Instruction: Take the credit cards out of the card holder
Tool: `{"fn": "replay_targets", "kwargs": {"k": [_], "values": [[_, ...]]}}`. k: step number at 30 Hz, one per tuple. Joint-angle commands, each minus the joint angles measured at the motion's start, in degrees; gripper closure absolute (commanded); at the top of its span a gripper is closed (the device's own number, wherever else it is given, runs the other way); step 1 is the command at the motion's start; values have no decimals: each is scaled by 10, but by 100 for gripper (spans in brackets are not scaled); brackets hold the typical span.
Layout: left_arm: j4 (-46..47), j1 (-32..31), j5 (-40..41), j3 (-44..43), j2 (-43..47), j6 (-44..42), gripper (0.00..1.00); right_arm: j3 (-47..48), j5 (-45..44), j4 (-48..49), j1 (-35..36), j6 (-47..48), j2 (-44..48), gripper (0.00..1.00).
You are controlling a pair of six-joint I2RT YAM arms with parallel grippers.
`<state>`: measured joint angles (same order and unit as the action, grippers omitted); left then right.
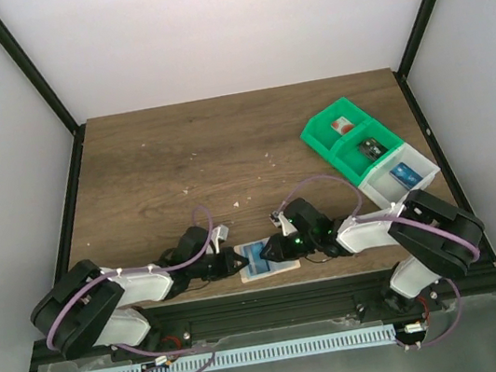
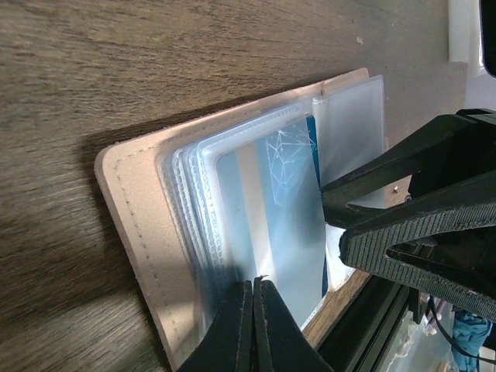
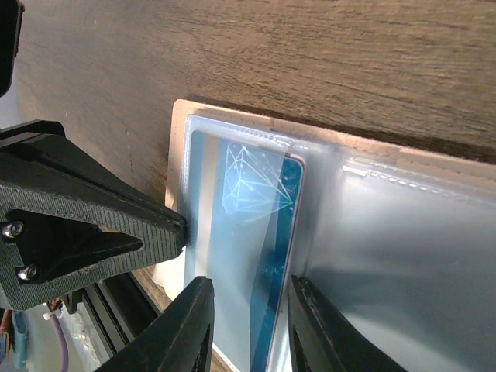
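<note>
**Right jaws near the blue card's right edge, long axis across the pull**

Here the table (image 1: 178,159) carries the holder (image 1: 267,258) lying open and flat at its near edge, between the two arms.

- Holder: tan cover down, clear sleeves up, fanned in a stack in the left wrist view.
- Card (image 3: 240,232): pale blue with a dark stripe, in the top sleeve. In the right wrist view its long axis runs straight away from the fingers, its near end toward them.
- Right gripper (image 3: 246,310): the nearer one. Its jaws are spread, both near the card's right long edge. Whether the pads touch the plastic yet, I cannot tell.
- Left gripper (image 2: 253,291): jaws pressed together probably with thin plastic between them. The tips sit at the sleeve stack's edge, just beside the card. It probably serves to pin the holder, though contact is unclear.

Judgement: the card should draw out across its long axis, back toward the right wrist. If the left tips do not hold, the sleeve may lift with it.
</note>
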<state>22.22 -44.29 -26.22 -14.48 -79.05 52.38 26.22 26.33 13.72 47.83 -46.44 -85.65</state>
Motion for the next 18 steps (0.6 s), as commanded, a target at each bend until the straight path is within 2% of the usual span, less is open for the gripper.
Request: {"fn": "replay_targets", "kwargs": {"k": [1, 11, 14, 18], "values": [[12, -2, -2, 13, -11, 2, 100, -8, -10, 21, 6, -3, -8, 72], [13, -2, -4, 13, -12, 2, 100, -9, 5, 38, 6, -9, -24, 77], [17, -2, -1, 16, -14, 5, 100, -19, 4, 51, 6, -15, -20, 81], [13, -3, 1, 14, -17, 4, 100, -25, 9, 62, 6, -14, -17, 93]]}}
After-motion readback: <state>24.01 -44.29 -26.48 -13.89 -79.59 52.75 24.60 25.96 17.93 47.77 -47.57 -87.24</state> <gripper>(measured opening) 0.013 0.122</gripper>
